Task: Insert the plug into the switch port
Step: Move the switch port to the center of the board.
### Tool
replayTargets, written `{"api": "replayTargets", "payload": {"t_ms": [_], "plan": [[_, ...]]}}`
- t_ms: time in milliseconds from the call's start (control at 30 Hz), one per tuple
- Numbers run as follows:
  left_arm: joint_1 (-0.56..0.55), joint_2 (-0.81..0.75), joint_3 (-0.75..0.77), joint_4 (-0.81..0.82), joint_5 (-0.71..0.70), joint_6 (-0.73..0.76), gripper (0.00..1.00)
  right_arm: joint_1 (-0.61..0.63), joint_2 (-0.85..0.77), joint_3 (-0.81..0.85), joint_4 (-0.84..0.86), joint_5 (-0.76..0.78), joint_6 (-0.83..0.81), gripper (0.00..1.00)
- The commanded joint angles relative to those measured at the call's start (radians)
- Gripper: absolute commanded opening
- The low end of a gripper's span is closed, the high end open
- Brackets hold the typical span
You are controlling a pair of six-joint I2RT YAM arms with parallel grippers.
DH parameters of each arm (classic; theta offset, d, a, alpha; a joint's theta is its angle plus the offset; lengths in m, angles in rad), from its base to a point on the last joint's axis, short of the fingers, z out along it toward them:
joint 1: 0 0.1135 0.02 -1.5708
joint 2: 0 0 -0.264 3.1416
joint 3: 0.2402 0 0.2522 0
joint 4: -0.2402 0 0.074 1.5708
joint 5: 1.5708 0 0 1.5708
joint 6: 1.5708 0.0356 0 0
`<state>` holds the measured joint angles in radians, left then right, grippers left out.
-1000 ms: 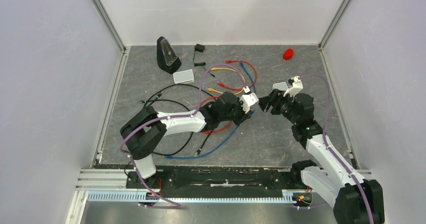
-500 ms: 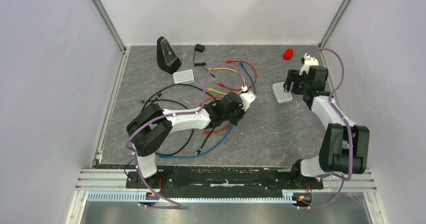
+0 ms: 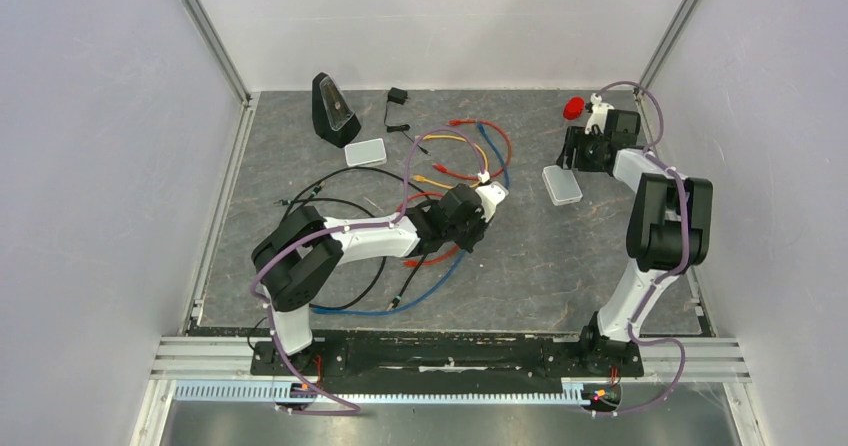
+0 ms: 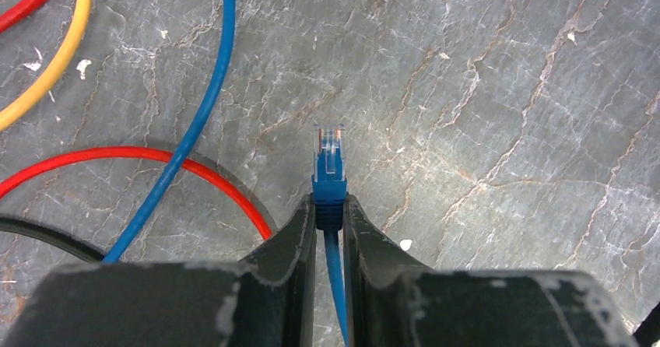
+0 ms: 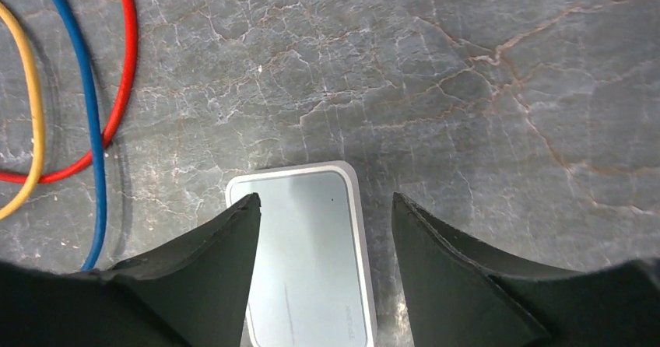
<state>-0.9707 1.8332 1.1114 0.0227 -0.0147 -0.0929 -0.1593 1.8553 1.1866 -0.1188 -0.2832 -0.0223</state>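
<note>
Two pale flat boxes lie on the counter: one box at 11 o'clock, just beside the single black wedge, and the switch at 2 o'clock. At mid-counter, among loose cables, the left claw is pinched narrow on one blue plug, whose clear tip juts past the fingers. The right claw hangs spread wide over the switch, a finger toward each side. The port cannot be seen, and one red object sits near at 1 o'clock.
</note>
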Motion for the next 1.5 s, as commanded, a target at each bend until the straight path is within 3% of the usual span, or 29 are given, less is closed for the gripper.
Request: {"api": "replayTargets", "payload": {"t_ms": [0, 267, 433, 800, 1033, 1267, 1467], "plan": [[0.001, -0.006, 0.001, 0.002, 0.027, -0.048, 0.02, 0.001, 0.074, 0.107, -0.081, -0.068, -0.082, 0.64], [0.001, -0.024, -0.018, -0.006, 0.041, -0.051, 0.02, 0.002, 0.139, 0.124, -0.159, -0.216, -0.198, 0.60], [0.000, -0.041, -0.037, -0.005, 0.060, -0.068, 0.02, 0.042, 0.076, 0.040, -0.187, -0.156, -0.308, 0.58], [-0.014, -0.068, -0.094, 0.066, 0.063, -0.141, 0.02, 0.121, -0.154, -0.266, -0.132, -0.151, -0.226, 0.53], [-0.085, -0.042, -0.060, 0.049, -0.005, -0.134, 0.02, 0.204, -0.282, -0.405, -0.077, -0.186, -0.168, 0.48], [-0.153, -0.022, -0.038, 0.053, -0.029, -0.143, 0.02, 0.185, -0.345, -0.421, -0.094, -0.183, -0.073, 0.68], [-0.207, 0.052, 0.048, 0.001, -0.055, -0.157, 0.02, 0.092, -0.413, -0.482, -0.096, -0.207, -0.048, 0.67]]}}
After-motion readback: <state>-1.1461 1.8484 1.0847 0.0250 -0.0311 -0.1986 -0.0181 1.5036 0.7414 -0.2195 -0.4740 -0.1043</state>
